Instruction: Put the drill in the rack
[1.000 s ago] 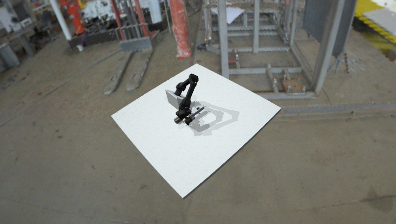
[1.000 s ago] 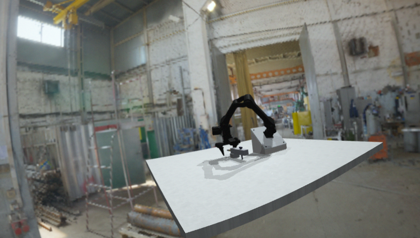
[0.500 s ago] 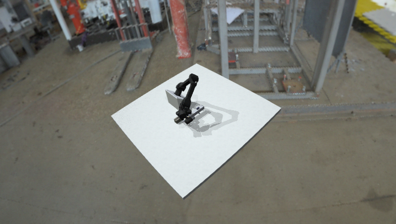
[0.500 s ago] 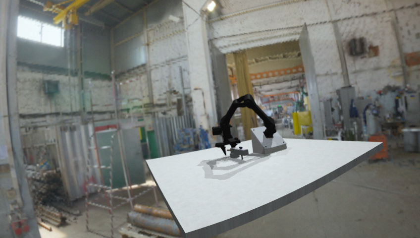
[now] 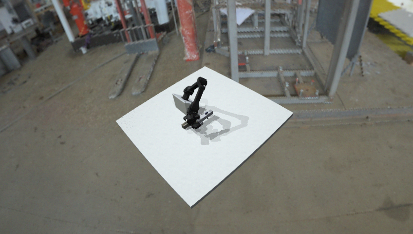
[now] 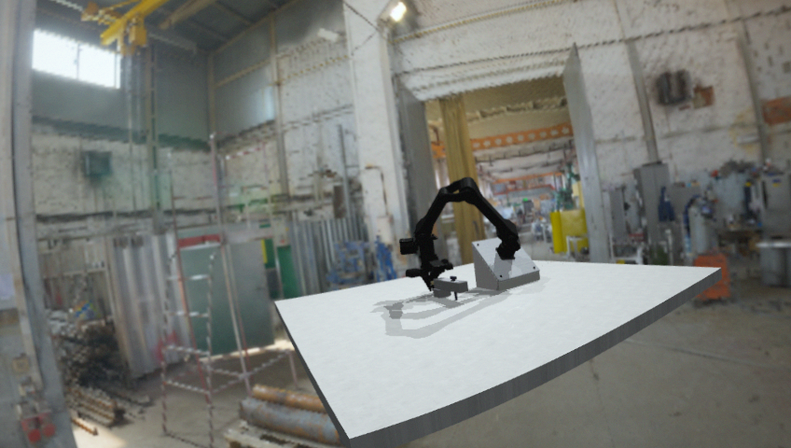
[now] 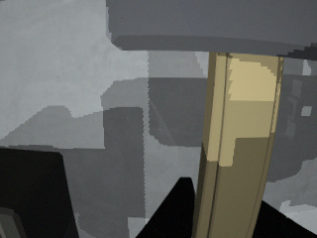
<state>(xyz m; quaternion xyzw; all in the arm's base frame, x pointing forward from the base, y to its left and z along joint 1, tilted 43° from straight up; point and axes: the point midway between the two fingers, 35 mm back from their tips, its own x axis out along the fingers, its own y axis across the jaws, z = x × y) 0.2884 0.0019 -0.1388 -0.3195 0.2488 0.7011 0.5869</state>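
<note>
White tabletop (image 5: 185,162); red column (image 5: 187,29), grey steel frame (image 5: 232,40)

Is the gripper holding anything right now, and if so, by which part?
Yes. The gripper is shut on the drill, fingers on either side of its tan shank near the free end, the other end under the grey block.

The arm (image 6: 471,201) is black all over, and so are the fingers low in the wrist view. The table (image 5: 202,162) is plain white with a grey edge, crossed by pale grey shadows, and the wedge-shaped base (image 6: 507,269) is light grey. The drill (image 7: 240,159) is tan-gold in lighter and darker patches with a grey tip at its near end, set in a mid-grey block (image 6: 451,287) with a small black key (image 6: 453,277) on top.
</note>
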